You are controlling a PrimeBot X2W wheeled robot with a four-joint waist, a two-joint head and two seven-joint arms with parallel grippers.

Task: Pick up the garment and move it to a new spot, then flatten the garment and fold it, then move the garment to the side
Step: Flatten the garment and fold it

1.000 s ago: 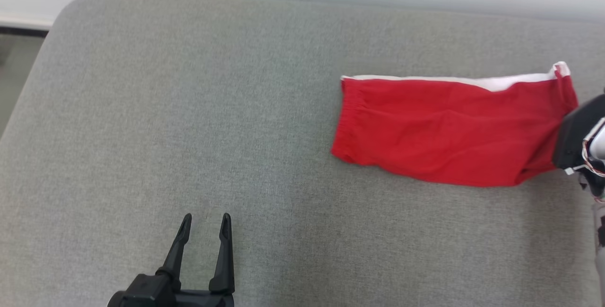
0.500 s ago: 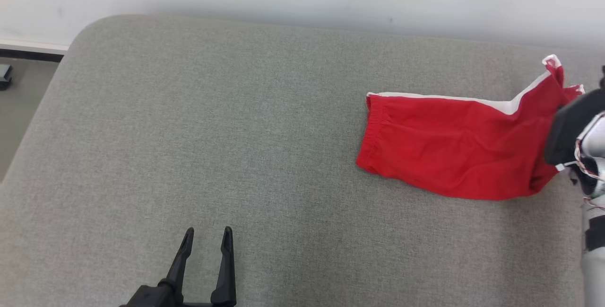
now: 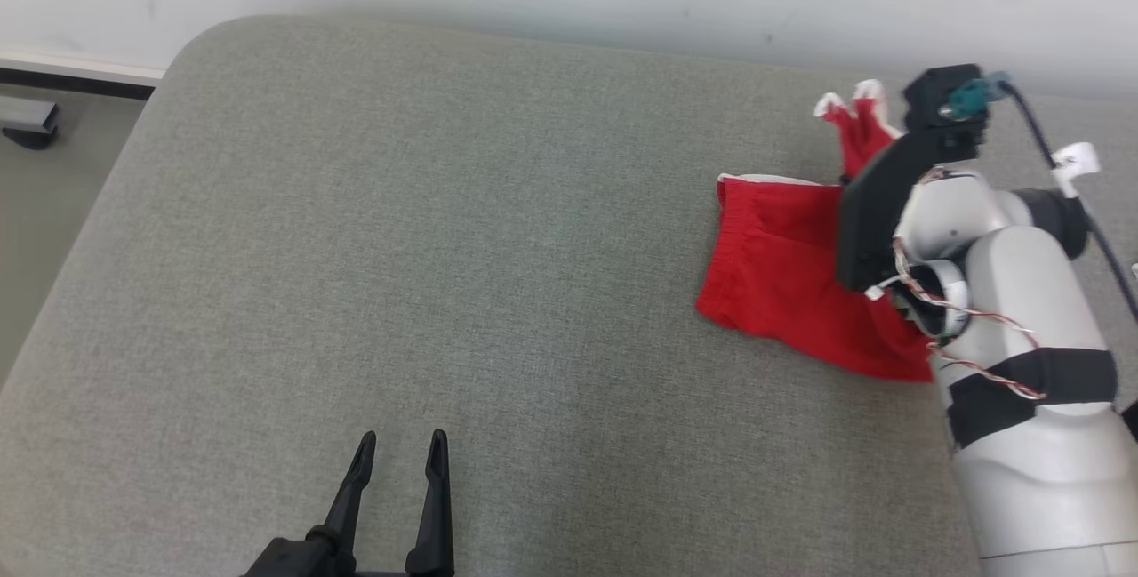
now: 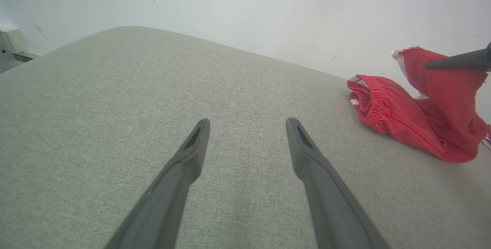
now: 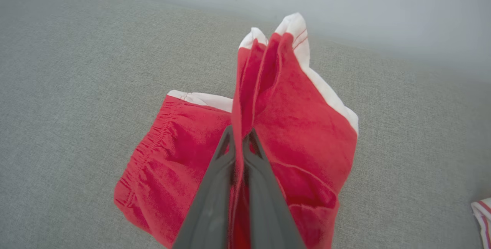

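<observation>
Presently, item one: the red garment (image 3: pixel 769 279), white-trimmed, is lying on the right part of the grey cushion (image 3: pixel 444 248), near the far edge by the wall. Its elastic waistband end is resting on the fabric while the opposite end is standing lifted. Item two: the right gripper (image 5: pixel 240 133) is pinching that lifted end, fingers pressed together on a bunched fold of red cloth. Item three: the left gripper (image 3: pixel 402 440) is hovering over bare cushion on the near side, well apart from the garment, fingers spread and holding nothing. Step in hand, by judgement: folding the garment over on itself. Handling note: the lift is wanting enough height for the lifted end to be passing over the waistband end, which is staying on the cushion, since dragging is likely to be bunching the cloth. The pinch is needing to be catching every layer, a thin fold being liable to slip free.
</observation>
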